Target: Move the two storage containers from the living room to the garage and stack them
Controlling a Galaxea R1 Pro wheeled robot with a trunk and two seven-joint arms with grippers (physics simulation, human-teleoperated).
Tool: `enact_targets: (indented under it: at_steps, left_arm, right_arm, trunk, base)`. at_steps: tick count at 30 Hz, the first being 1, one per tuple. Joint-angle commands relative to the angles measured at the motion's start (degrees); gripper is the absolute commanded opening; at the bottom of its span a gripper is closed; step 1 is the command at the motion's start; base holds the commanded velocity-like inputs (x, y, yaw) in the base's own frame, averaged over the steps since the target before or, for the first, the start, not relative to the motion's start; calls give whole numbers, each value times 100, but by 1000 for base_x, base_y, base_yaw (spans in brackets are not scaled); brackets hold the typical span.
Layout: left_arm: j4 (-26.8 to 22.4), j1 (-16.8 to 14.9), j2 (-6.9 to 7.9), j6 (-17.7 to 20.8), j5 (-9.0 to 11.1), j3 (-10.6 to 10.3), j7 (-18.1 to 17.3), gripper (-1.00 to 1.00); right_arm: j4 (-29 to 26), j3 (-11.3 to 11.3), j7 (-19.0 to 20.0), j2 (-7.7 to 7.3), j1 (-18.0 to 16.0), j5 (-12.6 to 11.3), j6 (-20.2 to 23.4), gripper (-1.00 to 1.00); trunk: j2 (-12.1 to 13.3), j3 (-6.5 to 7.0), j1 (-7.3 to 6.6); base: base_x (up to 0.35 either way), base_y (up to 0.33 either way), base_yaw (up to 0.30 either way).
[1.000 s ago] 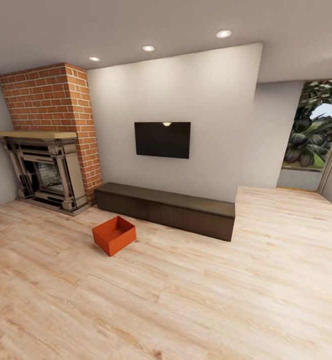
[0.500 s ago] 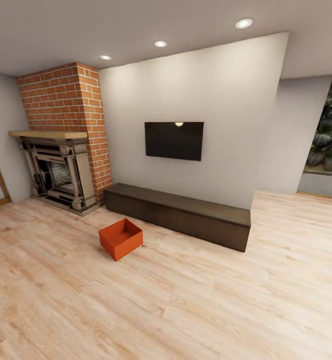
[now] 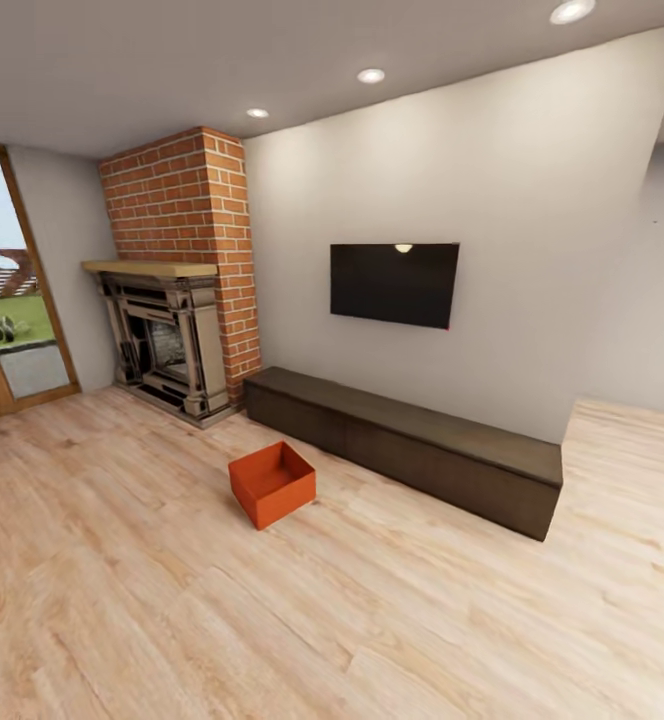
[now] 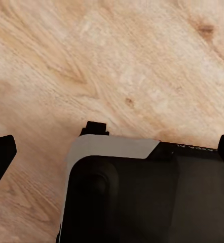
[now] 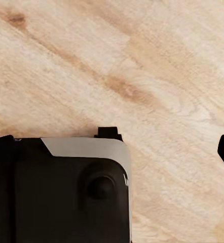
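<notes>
Here we see the living room with its light wood floor (image 3: 372,620) across the whole lower half of the head view. A pale wall (image 3: 532,180) takes the upper right, with a dark screen (image 3: 394,284) in the middle of it. Under it a long low dark bench (image 3: 412,445) runs from the centre to the right. The brick fireplace (image 3: 177,320) stands at the left, and a glass door (image 3: 2,300) at the left edge. One orange-red bin (image 3: 272,484) stands on the floor just left of centre, near the bench but apart from it, open side up.

In the wrist views our left gripper (image 4: 112,152) and right gripper (image 5: 112,147) hang over the wood floor with the jaws wide and nothing between them.
</notes>
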Motion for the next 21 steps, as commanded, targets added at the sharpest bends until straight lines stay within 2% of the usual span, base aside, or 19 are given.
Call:
enact_targets:
  at_steps: [1, 6, 21]
  left_arm:
    - [7, -6, -1, -18, 47, -35, 6, 100]
    - [7, -6, -1, -18, 47, -35, 4, 100]
    - [7, -6, -1, -27, 47, -35, 4, 100]
  right_arm:
    - [18, -2, -7, 0, -8, -2, -36, 100]
    - [18, -2, -4, -13, -7, -2, -31, 100]
    - [18, 38, 30, -52, -8, 77, -10, 100]
  trunk:
    - [-5, -8, 4]
    - [-5, -8, 4]
    - [-5, -8, 4]
  base:
    - [318, -92, 268]
    - [318, -92, 228]
    - [315, -96, 8]
